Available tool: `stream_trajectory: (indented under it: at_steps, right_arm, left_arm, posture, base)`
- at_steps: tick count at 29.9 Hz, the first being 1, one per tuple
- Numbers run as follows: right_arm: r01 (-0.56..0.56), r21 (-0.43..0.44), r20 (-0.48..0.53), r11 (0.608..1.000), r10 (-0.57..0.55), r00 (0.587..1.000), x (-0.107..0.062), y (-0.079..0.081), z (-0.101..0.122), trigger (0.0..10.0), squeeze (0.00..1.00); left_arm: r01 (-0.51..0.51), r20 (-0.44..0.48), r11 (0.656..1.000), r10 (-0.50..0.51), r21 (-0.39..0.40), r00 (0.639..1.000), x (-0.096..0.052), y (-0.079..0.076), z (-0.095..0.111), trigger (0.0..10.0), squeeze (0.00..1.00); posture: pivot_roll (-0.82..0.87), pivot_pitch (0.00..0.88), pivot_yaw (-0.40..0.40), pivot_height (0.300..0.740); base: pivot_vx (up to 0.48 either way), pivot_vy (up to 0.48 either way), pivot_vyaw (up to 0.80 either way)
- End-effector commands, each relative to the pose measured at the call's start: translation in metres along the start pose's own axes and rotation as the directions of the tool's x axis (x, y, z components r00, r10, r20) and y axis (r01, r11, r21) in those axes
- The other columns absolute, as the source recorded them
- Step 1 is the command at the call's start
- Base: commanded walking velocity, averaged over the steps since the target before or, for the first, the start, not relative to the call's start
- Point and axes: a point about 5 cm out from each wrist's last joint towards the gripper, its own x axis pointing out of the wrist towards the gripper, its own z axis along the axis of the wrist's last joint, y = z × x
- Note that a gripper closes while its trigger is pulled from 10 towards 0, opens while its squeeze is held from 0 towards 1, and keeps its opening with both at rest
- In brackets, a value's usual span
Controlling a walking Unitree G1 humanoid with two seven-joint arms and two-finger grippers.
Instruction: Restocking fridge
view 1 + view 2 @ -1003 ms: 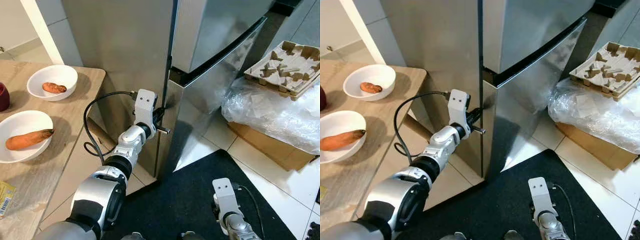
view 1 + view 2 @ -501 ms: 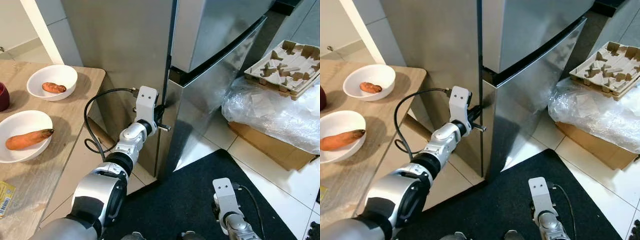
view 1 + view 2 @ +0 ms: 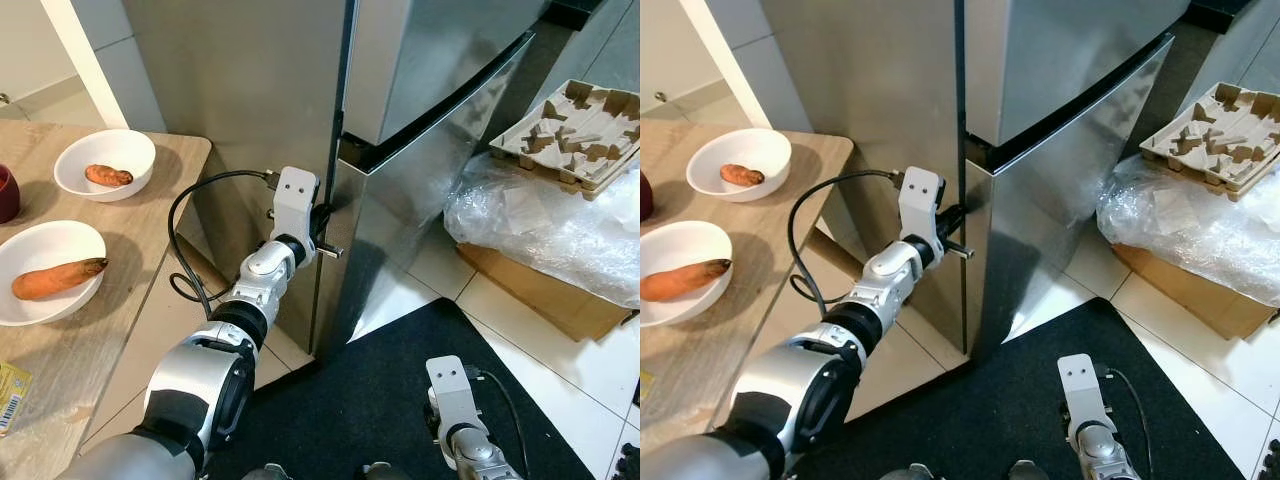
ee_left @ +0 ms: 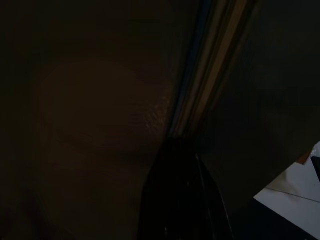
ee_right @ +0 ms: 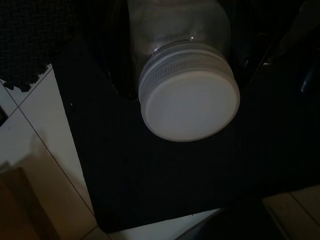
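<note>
Right now my left claw (image 3: 325, 228) is pressed into the seam at the edge of the fridge's (image 3: 420, 120) lower door, fingers together as far as I can tell. Down low, my right claw (image 5: 180, 75) grips a clear jar (image 5: 187, 95) with a white lid over the black mat (image 3: 380, 400). Two bowls of carrots (image 3: 58, 278) sit on the tabletop (image 3: 90, 340).

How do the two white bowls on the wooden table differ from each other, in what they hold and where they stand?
The near bowl holds a long orange carrot lying across it; the far bowl holds a shorter, stubby orange vegetable. The far bowl stands closer to the fridge, while the near bowl stands closer to the robot. Both are white, round and upright on the wooden table.
</note>
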Motion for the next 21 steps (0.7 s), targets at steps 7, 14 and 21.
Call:
stream_trajectory:
  at_steps: [7,14,21]
  right_arm:
    - [0.005,0.02,-0.015,1.0,-0.005,1.0,-0.001,0.001,-0.005,10.0,0.0]
    - [0.005,0.024,-0.013,1.0,-0.005,1.0,-0.001,0.002,-0.003,10.0,0.0]
    - [0.005,0.026,-0.012,1.0,-0.005,1.0,-0.001,0.002,-0.002,10.0,0.0]
  left_arm:
    - [0.136,-0.004,0.99,-0.136,0.027,0.991,0.01,-0.036,-0.001,10.0,0.0]
    - [0.154,-0.002,0.988,-0.154,0.027,0.988,0.012,-0.043,-0.001,10.0,0.0]
    - [0.158,0.002,0.987,-0.158,0.026,0.987,0.013,-0.046,0.001,10.0,0.0]
  posture:
    - [-0.1,0.208,0.033,0.74]
    - [-0.1,0.205,0.034,0.74]
    - [-0.11,0.199,0.036,0.74]
  base:
    - [0.0,0.0,0.0]
    - [0.0,0.0,0.0]
    - [0.0,0.0,0.0]
